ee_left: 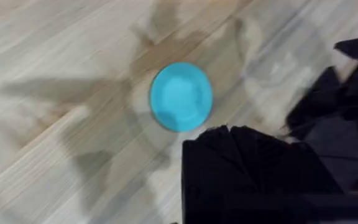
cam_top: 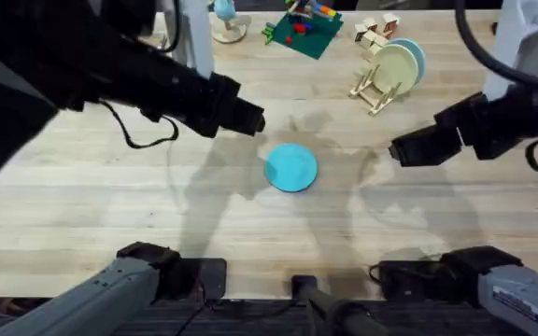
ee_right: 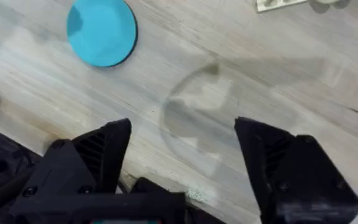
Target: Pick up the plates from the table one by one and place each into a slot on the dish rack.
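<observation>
The turquoise plate (cam_top: pixel 291 168) lies flat at the middle of the worktop (cam_top: pixel 110 215); the cream plate (cam_top: pixel 395 65) is already stood in the rack (cam_top: pixel 378 89) at the far right. The right pincer (ee_right: pixel 182 149) is spread and empty, right of the plate. The left pincer (cam_top: pixel 250 119) is shut. For a sound pick, one finger should be slid under the plate's thin rim, the edge pinched, then the plate tilted upright for a free slot.

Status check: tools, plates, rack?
Right tool open, empty, above table. Turquoise plate flat on table, untouched. Cream-yellow plate already in dish rack. Nothing blocking.
</observation>
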Controlling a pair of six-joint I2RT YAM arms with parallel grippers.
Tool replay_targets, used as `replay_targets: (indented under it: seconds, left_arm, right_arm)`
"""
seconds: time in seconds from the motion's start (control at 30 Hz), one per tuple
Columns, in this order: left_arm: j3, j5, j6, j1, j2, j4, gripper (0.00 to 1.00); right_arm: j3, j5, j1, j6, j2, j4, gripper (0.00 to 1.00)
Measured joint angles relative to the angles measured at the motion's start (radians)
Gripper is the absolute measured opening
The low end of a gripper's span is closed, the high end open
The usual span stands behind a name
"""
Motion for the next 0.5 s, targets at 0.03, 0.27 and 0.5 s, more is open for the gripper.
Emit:
replay_targets:
  seconds: [0.03, 0.27, 0.5]
  left_arm:
    - [-0.026, 0.043, 0.009, 0.021, 0.0, 0.02, 0.043]
    - [-0.208, 0.194, 0.036, 0.06, 0.0, 0.166, 0.042]
    - [-0.3, 0.264, 0.049, 0.059, 0.092, 0.257, 0.042]
  right_arm:
    - [0.0, -0.001, 0.0, 0.0, 0.0, 0.0, 0.995]
    - [0.0, -0.002, 0.0, 0.0, 0.0, -0.001, 0.996]
    - [0.0, -0.003, 0.0, 0.0, 0.0, -0.002, 0.996]
